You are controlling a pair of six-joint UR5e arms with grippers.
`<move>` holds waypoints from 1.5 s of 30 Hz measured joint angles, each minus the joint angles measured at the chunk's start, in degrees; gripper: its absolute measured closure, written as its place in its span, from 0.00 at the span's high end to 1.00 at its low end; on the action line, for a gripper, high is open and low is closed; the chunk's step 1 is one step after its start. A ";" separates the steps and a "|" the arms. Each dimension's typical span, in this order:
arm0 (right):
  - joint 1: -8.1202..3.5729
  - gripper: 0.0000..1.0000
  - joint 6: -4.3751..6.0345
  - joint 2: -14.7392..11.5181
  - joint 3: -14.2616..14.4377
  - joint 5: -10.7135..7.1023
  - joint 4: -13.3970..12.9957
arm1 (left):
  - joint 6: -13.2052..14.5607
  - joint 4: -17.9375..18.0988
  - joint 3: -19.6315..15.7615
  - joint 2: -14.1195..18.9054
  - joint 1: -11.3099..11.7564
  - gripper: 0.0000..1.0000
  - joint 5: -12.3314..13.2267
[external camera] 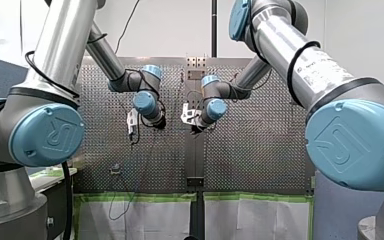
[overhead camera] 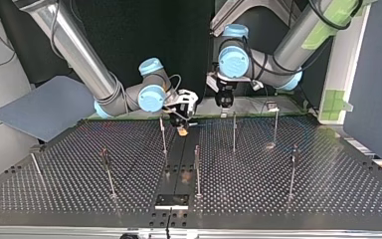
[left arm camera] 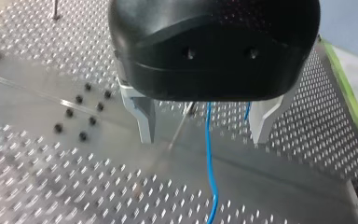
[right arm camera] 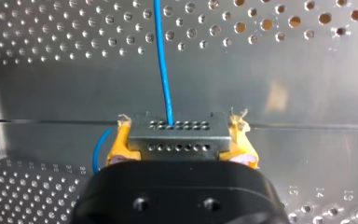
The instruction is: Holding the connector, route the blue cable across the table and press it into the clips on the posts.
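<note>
Both at worktop (overhead camera: 328, 189) arm-side edge, middle | right end effector (right arm camera: 181, 140) clenched on connector (right arm camera: 177, 133) | left end effector (left arm camera: 201, 137) released, straddling blue cable (left arm camera: 209, 158) | cable judged light, floppy, slippery: hold rigid connector, guide slack near posts (overhead camera: 234, 132)

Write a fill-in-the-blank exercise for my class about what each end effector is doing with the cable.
1. My right end effector is shut on the connector, gripping it with pads coloured ____.
2. The cable leaving the connector is ____ in colour.
3. My left end effector is ____, and the cable runs between its metal fingers.

Missing words: yellow; blue; open
</note>
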 joint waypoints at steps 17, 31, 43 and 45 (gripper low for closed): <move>-0.41 0.00 0.04 0.00 -0.01 -0.03 -0.04 | -3.91 2.08 8.45 -8.59 -0.45 1.00 -0.90; -0.51 0.00 0.08 0.00 0.00 -0.03 -0.10 | -4.95 4.63 10.55 -12.37 0.35 1.00 -0.96; -0.59 0.00 0.07 -0.01 -0.04 -0.41 -0.24 | -5.02 6.14 10.58 -12.40 0.29 1.00 -2.42; -0.61 0.00 0.07 -0.01 -0.08 -0.93 -0.28 | -4.98 6.17 10.59 -12.39 0.23 0.96 -2.52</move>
